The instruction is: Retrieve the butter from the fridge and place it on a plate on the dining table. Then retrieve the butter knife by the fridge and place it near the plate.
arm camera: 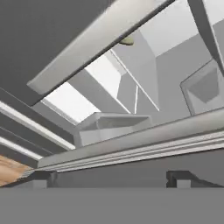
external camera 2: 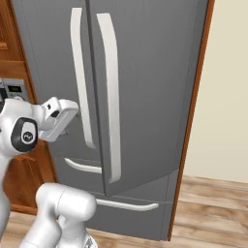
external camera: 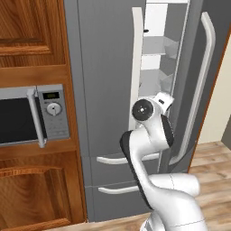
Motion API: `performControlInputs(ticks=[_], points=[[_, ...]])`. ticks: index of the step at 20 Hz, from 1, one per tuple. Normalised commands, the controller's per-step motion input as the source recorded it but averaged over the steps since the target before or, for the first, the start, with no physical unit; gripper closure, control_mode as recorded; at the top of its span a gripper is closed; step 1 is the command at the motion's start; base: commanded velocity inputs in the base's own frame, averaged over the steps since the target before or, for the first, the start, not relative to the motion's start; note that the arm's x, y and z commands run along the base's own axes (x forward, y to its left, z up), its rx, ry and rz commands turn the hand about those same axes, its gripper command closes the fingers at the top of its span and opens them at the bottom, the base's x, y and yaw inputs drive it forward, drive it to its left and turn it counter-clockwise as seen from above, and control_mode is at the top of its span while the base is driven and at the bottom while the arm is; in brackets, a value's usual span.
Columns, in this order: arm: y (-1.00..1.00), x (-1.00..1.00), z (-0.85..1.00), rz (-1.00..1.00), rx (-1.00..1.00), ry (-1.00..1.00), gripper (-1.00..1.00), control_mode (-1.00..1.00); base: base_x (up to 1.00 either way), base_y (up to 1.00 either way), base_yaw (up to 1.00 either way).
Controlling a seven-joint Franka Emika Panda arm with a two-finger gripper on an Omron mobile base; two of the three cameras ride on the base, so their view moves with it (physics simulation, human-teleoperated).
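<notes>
We see the grey fridge [external camera 2: 145, 87] with its two long white handles side by side, the right door swung slightly ajar, two curved drawer handles below, wooden cabinetry at its left, a wood floor, and our white arm's hand beside the left handle.

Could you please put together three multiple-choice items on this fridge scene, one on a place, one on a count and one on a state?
1. Where is the silver microwave?
A. in the wooden cabinets left of the fridge
B. on the floor
C. inside the fridge

2. How many long curved white handles stand upright on the tall grey French-door fridge?
A. one
B. two
C. four

3. How does the fridge's right door stand?
A. fully shut
B. partly open
C. taken off

Answers:
1 A, it sits in the brown cabinetry beside the fridge.
2 B, the right base view shows two side by side.
3 B, white shelves show through the gap.
</notes>
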Motion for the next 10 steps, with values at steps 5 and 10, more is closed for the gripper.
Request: performControlInputs(ticks=[5,10], points=[[0.14,1.00,-0.30,0.00,-0.35,0.41,-1.00,-1.00,0.00,0.00,0.00],[-0.51,0.99,-0.25,0.00,-0.12,0.41,-1.00,-1.00,0.00,0.00,0.00]])
